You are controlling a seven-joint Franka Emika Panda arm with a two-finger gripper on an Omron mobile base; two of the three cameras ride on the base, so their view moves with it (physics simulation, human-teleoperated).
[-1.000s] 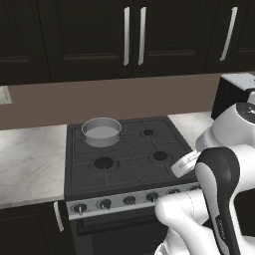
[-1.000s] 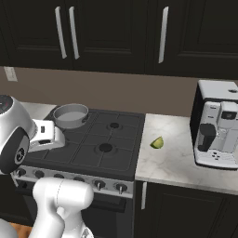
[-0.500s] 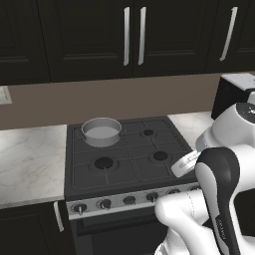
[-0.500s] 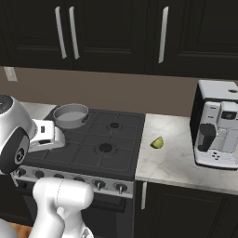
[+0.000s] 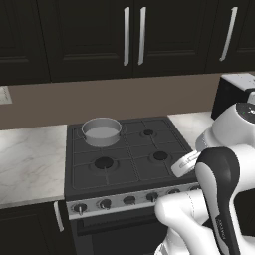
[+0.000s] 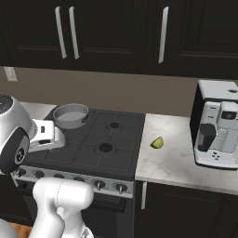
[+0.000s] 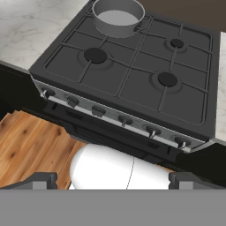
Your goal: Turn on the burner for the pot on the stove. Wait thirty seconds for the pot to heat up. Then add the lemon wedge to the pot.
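Dark cabinets [image 5: 99, 40] with long silver handles [image 5: 126, 36] hung above a brown wall. A marble counter [image 5: 30, 159] ran on both sides of the range. A coffee machine [image 6: 218, 130] stood on the counter, and wooden flooring [image 7: 31, 145] lay below.

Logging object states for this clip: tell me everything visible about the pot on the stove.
The pot is a small round silver-grey metal vessel with low straight walls and a pale inside that looks empty. A small side handle shows on its rim in the hand view. It stands upright on the black grate over the rear left burner of the stove, near the back wall. Nothing else touches it. No flame can be made out beneath it.
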